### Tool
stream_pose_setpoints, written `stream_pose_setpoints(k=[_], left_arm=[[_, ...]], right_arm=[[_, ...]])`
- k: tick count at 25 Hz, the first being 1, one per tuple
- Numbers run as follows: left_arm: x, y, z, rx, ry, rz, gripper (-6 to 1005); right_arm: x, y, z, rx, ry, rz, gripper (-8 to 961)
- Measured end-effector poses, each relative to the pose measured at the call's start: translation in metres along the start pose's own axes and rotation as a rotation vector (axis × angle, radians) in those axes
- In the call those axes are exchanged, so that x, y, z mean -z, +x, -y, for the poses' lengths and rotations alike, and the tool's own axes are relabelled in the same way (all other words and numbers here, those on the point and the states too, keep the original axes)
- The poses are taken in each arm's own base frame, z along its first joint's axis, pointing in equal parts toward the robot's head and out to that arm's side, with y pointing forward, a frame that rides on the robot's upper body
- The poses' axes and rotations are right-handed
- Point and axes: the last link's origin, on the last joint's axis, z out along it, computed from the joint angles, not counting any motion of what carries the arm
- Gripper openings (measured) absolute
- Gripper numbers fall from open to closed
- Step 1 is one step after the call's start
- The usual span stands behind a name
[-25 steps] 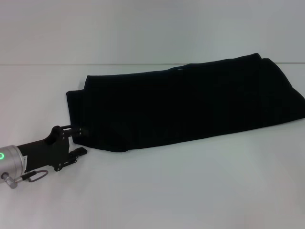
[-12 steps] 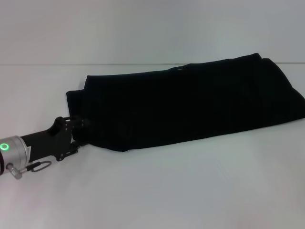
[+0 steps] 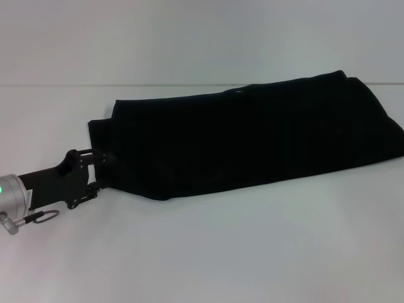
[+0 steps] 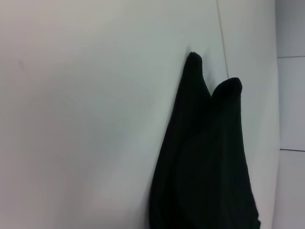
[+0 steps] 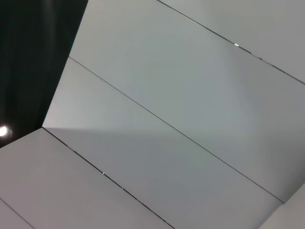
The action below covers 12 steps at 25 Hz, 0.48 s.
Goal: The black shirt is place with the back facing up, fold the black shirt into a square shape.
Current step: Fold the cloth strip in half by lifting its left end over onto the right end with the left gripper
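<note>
while its jaws stand apart around the near left corner, the black left gripper [image 3: 100,170] meets the soft black fabric shirt [image 3: 252,136], lying as a long folded band on the white table [image 3: 221,252]. a shallow pinch could catch one layer only (right gripper unseen), spoiling the fold.

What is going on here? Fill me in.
The left gripper is at the near-left corner of the black shirt, which lies on the white table already folded into a long band. Its fingers have not closed on the cloth. The right arm is out of the head view.
</note>
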Motion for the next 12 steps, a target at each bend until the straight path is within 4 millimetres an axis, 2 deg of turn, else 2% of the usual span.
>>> stream_pose_setpoints(k=[12], left_arm=[[0.0043, -0.0003, 0.0053, 0.081, -0.013, -0.010, 581]], right_arm=[[0.0018, -0.0016, 0.0011, 0.002, 0.009, 0.008, 854]])
